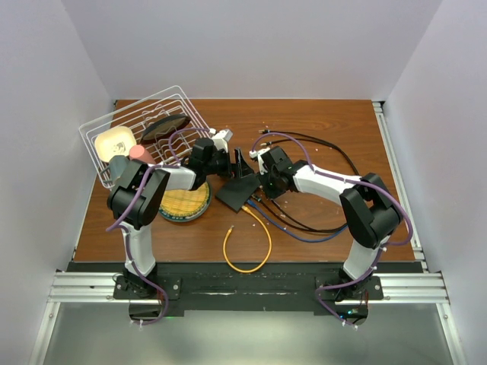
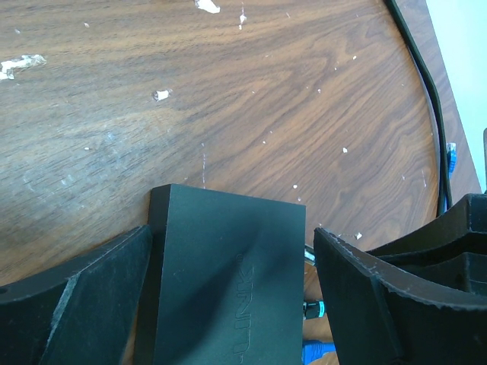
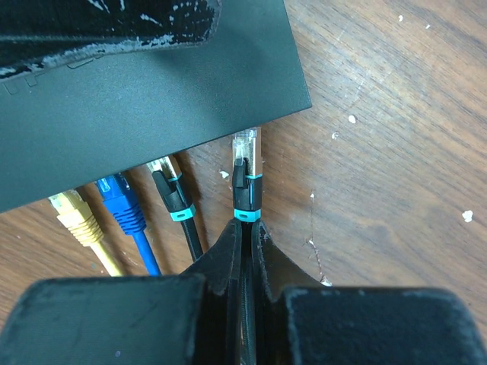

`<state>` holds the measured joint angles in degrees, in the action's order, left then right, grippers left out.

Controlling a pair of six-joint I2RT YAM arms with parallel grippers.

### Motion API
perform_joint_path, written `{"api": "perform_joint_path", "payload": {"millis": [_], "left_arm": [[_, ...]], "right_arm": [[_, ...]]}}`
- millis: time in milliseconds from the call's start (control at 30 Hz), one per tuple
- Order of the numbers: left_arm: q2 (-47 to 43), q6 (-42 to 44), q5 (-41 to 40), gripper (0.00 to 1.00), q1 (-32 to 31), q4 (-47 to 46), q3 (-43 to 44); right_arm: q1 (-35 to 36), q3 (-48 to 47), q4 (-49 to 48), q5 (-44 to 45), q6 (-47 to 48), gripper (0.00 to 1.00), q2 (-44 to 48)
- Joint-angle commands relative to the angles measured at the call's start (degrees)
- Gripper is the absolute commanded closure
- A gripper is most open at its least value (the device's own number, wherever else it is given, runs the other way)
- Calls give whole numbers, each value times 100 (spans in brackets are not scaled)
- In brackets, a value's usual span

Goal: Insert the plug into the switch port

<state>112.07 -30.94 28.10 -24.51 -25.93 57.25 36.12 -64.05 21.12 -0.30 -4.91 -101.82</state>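
The left gripper [image 2: 232,237] is spread around the switch [image 2: 221,296], about midway between the counter's left and right edges. 1 pad [image 2: 114,274] looks to touch its side and the other stands just off it. The switch looks light and apt to slide on the wood, so bracing matters. A yellow cable [image 3: 76,217], blue cable [image 3: 125,209] and black cable [image 3: 173,194] appear seated in its ports. The plug [image 3: 245,156] lies just beside the port face, not yet in. It is probably light and rigid (brittle latch, limp lead). The right gripper [image 3: 245,228] is clenched on the lead just behind the boot, a sound hold.
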Motion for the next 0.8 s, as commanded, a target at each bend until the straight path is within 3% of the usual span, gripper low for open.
{"api": "perform_joint_path", "payload": {"millis": [0, 633, 767], "left_arm": [[-98, -141, 257, 9, -45, -263, -74], [69, -53, 758, 12, -124, -659, 84], [140, 26, 916, 18, -194, -615, 225]], "right_arm": [[53, -64, -785, 21, -19, 100, 180], [167, 130, -1243, -850, 394, 100, 127], [185, 139, -1242, -832, 420, 100, 145]]}}
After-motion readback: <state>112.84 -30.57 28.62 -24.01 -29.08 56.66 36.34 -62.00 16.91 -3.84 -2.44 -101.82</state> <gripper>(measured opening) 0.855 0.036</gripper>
